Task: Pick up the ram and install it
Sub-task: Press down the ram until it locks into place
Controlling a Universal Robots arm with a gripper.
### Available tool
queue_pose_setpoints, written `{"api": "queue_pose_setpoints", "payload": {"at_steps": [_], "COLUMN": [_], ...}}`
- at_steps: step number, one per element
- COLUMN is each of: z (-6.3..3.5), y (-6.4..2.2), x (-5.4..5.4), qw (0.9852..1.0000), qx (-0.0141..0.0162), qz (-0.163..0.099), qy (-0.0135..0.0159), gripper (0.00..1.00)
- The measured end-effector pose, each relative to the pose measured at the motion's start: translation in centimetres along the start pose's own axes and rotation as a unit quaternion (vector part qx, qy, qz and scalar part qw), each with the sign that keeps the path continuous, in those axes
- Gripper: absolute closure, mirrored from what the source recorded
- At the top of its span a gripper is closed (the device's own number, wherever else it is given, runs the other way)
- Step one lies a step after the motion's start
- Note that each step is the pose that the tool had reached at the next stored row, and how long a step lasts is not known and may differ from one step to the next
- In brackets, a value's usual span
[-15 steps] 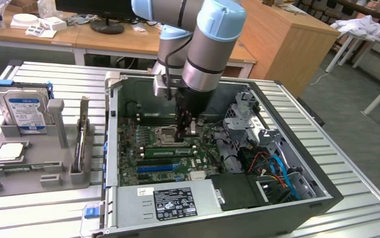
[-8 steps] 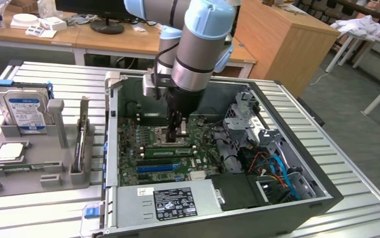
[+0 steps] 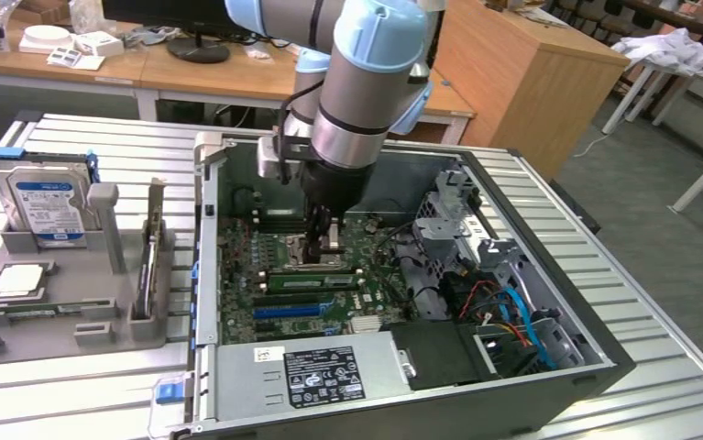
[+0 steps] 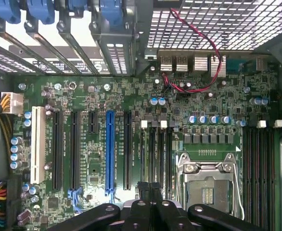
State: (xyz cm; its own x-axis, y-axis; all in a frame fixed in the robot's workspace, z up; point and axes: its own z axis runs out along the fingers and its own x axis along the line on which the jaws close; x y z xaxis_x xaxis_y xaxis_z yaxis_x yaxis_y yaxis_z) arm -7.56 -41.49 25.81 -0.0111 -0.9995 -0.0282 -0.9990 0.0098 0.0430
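The ram (image 3: 149,261), a thin narrow green board, stands on edge in the grey holder (image 3: 46,321) on the exterior view's left, outside the case. My gripper (image 3: 326,259) is far from it, down inside the open computer case (image 3: 547,275) over the motherboard (image 4: 92,120). Its black fingers (image 4: 143,192) are pressed together and shut with nothing between them. They hang beside the CPU socket (image 4: 208,185), above black memory slots (image 4: 153,154) with white latches. A green strip (image 3: 314,279) lies along the slots just under the gripper.
A hard drive (image 3: 46,197) with a blue label stands at the holder's back, and a silver CPU chip (image 3: 18,280) lies in front. The power supply (image 3: 321,371), coloured cables (image 3: 510,316) and drive cage (image 3: 455,215) crowd the case. More memory slots (image 4: 259,168) lie past the socket.
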Motion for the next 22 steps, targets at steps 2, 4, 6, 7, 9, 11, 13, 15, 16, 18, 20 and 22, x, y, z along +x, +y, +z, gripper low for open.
{"api": "queue_pose_setpoints", "payload": {"at_steps": [2, 4, 6, 7, 9, 11, 13, 15, 16, 18, 20, 22], "z": [0.01, 0.01, 0.01, 0.01, 0.06, 0.17, 0.3, 0.47, 0.57, 0.72, 0.73, 0.73], "y": [0.18, 0.22, 0.23, 0.23, 0.23, 0.22, 0.22, 0.21, 0.21, 0.2, 0.2, 0.2], "x": [-0.01, -0.01, -0.01, 0.0, 0.0, 0.0, 0.01, 0.01, 0.01, 0.02, 0.02, 0.02], "qw": [1.0, 1.0, 1.0, 1.0, 1.0, 1.0, 1.0, 1.0, 1.0, 1.0, 1.0, 1.0], "qx": [0.0, 0.0, 0.0, 0.0, 0.0, 0.0, 0.0, 0.0, 0.0, 0.0, 0.0, 0.0], "qz": [0.0, 0.0, 0.0, 0.0, 0.0, 0.0, 0.0, 0.0, 0.0, 0.0, 0.0, 0.0], "qy": [0.0, 0.0, 0.0, 0.0, 0.0, 0.0, 0.0, 0.0, 0.0, 0.0, 0.0, 0.0001], "gripper": [0.89, 0.89, 0.89, 0.89, 0.89, 0.89, 0.89, 0.89, 0.89, 0.89, 0.89, 0.89]}}
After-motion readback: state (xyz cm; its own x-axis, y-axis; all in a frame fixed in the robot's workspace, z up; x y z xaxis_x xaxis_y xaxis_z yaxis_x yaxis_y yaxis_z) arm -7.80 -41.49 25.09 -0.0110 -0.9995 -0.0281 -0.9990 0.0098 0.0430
